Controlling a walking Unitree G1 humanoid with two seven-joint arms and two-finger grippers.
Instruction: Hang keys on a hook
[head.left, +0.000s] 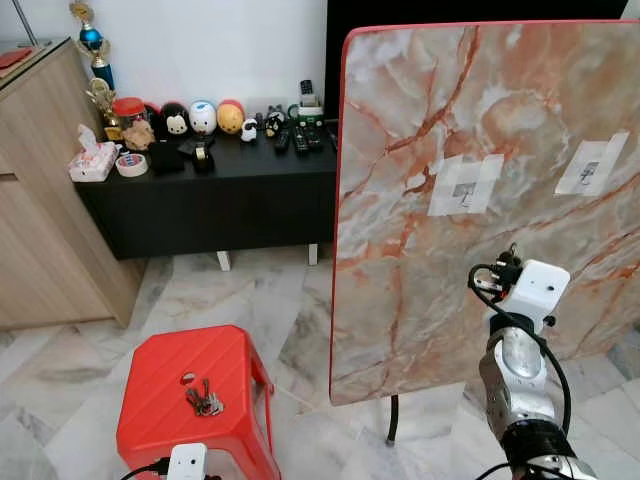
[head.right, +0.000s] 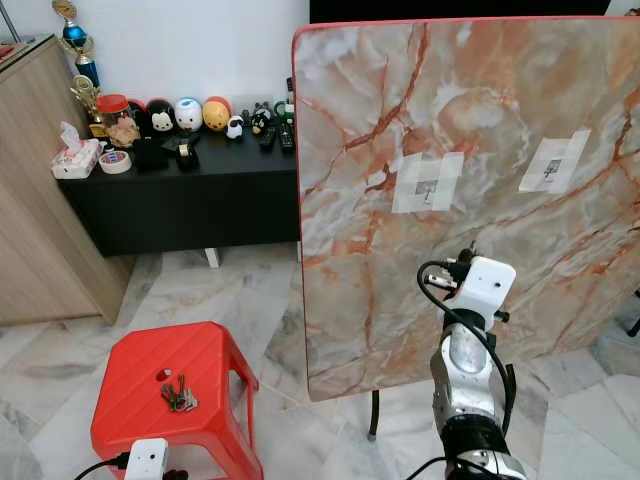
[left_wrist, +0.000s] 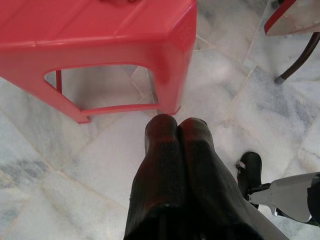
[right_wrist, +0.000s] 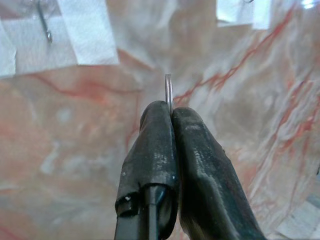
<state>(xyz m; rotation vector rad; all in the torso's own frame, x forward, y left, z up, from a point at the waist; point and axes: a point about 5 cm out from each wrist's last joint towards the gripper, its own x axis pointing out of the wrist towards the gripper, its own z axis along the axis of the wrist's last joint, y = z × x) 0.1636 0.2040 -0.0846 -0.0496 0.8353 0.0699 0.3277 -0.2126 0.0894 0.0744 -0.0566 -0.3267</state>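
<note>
Up front, right pincer (right_wrist: 171, 112) pinches a key ring (right_wrist: 169, 92) facing the marble board (head.left: 420, 300).

Glossy red plastic stool (head.left: 165, 385), marble-patterned board (head.left: 480, 120)

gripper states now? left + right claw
Left claw: shut, empty, low beside the red stool.
Right claw: shut on a key ring, facing the marble board.

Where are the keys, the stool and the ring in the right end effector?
keys (head.left: 204, 401): left eye view, middle of the bunch on the stool.
stool (head.left: 165, 415): left eye view, bare part of the red seat.
ring (right_wrist: 168, 92): right wrist view, the arc above the fingertips.
</note>
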